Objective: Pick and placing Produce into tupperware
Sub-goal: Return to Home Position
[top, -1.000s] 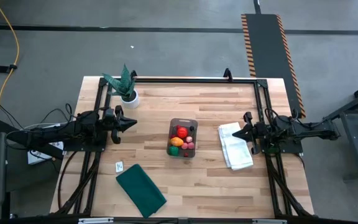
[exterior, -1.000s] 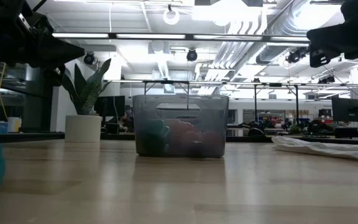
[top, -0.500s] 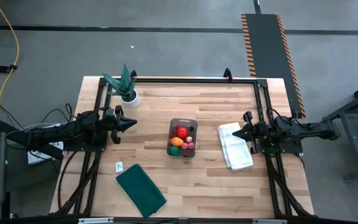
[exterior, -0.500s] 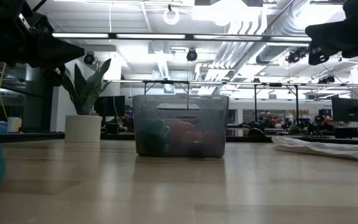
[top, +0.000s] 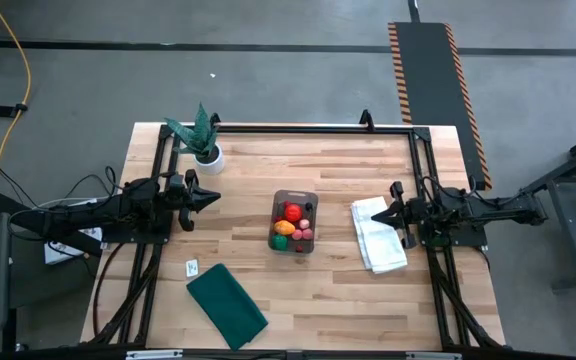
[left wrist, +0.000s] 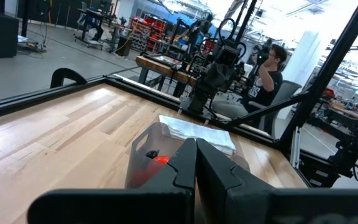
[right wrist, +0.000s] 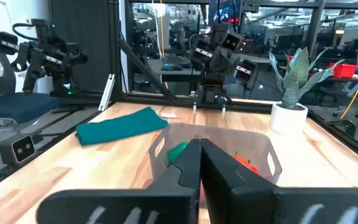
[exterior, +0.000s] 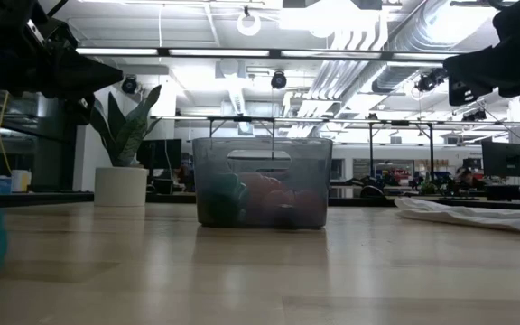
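With the produce (top: 293,212) inside the tupperware (top: 295,192) at centre, the left gripper (top: 213,198) and right gripper (top: 378,212) hang aside, fingers clenched empty, likely parked.

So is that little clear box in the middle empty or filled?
Filled. The tupperware holds produce: red, orange, green and pink pieces show inside its walls from above.

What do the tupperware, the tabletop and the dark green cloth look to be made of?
The tupperware: likely smooth plastic, grey-tinted and see-through, since the produce shows through its wall. The tabletop: pale wood planks with visible grain, faintly glossy. The dark green cloth: matte fabric, probably; weave too small to tell.
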### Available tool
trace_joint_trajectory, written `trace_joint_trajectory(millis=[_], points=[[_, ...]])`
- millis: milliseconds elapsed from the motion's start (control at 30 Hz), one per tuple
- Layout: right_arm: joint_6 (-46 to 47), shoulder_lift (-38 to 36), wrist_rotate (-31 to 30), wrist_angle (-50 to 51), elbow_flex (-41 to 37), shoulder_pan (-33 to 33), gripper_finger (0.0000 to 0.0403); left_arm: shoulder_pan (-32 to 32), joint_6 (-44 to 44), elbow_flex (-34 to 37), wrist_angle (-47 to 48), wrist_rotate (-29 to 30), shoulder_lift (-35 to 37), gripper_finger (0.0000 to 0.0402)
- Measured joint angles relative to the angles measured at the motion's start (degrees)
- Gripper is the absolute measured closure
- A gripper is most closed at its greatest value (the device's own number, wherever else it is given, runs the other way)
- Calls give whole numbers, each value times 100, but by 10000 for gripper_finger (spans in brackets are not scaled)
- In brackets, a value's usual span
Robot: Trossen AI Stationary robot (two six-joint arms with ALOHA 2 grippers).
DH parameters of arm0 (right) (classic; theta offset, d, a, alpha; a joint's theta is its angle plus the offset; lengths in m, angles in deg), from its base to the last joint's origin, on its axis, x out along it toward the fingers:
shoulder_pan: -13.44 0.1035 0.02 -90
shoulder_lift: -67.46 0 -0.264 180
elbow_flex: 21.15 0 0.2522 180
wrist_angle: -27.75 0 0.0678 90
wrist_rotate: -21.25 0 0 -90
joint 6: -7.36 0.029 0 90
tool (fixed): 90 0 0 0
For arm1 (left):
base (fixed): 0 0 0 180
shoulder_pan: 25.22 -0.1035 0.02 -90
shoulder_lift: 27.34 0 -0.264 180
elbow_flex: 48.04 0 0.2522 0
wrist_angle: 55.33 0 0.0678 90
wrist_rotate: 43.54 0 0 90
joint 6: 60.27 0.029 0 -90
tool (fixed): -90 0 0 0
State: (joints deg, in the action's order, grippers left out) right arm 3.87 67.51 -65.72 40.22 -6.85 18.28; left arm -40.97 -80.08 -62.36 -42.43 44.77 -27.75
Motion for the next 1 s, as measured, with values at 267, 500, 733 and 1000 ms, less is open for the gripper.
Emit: trace_joint_trajectory(millis=[267,500,733,1000], points=[[343,25,-241,68,4,0,403,1,1,0,0,-1,0,401],[614,103,-286,84,7,-9,403,2,0,0,0,1,0,401],[341,103,-284,93,9,-9,403,2,0,0,0,-1,0,401],[350,105,-284,104,11,-9,403,2,1,0,0,-1,0,401]])
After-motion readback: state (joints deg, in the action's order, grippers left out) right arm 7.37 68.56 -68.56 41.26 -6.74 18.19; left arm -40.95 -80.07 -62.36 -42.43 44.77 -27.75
